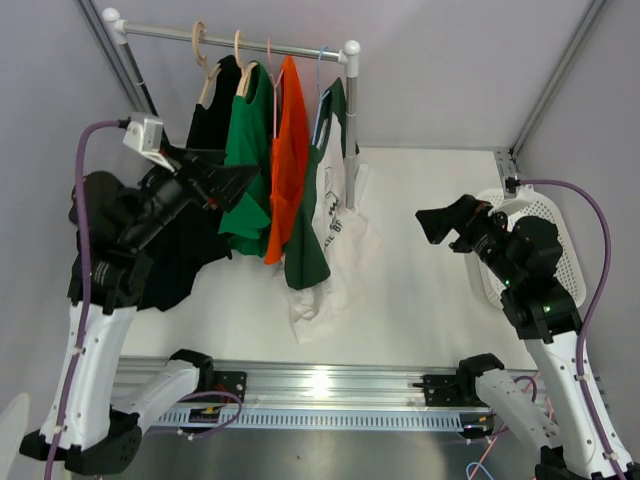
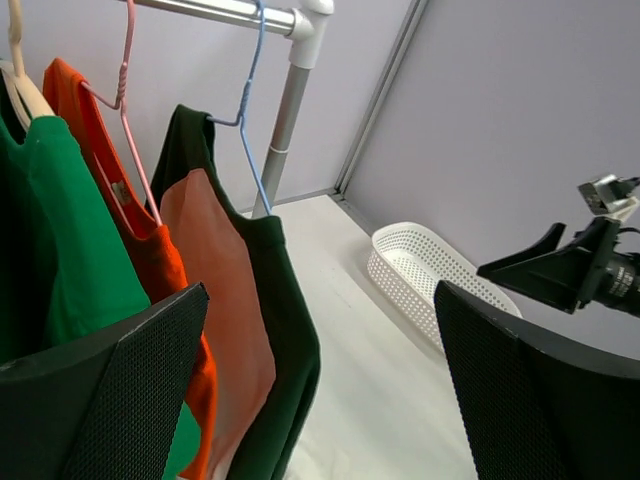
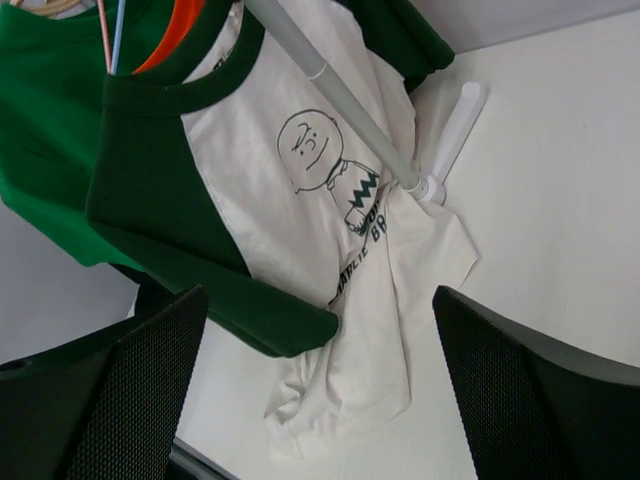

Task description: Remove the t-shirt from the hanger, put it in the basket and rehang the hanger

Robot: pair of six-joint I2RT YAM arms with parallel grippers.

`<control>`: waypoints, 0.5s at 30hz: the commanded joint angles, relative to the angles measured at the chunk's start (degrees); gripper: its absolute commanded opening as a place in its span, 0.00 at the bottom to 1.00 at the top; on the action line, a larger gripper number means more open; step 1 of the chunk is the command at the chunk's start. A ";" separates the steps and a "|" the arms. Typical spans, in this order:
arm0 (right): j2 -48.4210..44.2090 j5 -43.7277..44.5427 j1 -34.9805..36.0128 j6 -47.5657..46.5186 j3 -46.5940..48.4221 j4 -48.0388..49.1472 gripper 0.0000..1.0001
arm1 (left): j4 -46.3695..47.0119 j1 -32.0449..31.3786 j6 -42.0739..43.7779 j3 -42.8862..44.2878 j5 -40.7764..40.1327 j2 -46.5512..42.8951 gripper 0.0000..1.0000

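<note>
Left gripper (image 1: 238, 187) is spread wide and empty, its arm raised high and nosed into the hanging clothes. Right gripper (image 1: 424, 226) is just as open, bare too, elbow up, aimed leftward. Dead ahead of it hangs the white cotton t-shirt with dark green sleeves (image 3: 270, 230) on a thin blue wire hanger (image 2: 242, 115), hem pooled on the white table (image 1: 420, 290). Both look poised to approach, nothing grasped yet.

Left gripper (image 1: 232, 183) and right gripper (image 1: 438, 222) hover raised (both jaws parted).
</note>
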 commanded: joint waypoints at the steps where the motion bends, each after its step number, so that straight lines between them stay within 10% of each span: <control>1: 2.42 3.71 0.26 -0.05 4.13 3.20 0.99 | -0.88 -0.48 2.24 4.63 0.49 5.43 1.00; 10: 5.14 -10.94 0.53 -4.51 -0.44 15.94 0.99 | 1.23 -2.23 -0.22 22.56 16.67 26.70 1.00; 15: 12.43 -10.17 2.36 -8.47 4.74 10.76 1.00 | -13.68 -9.52 9.62 40.28 -5.35 38.72 0.99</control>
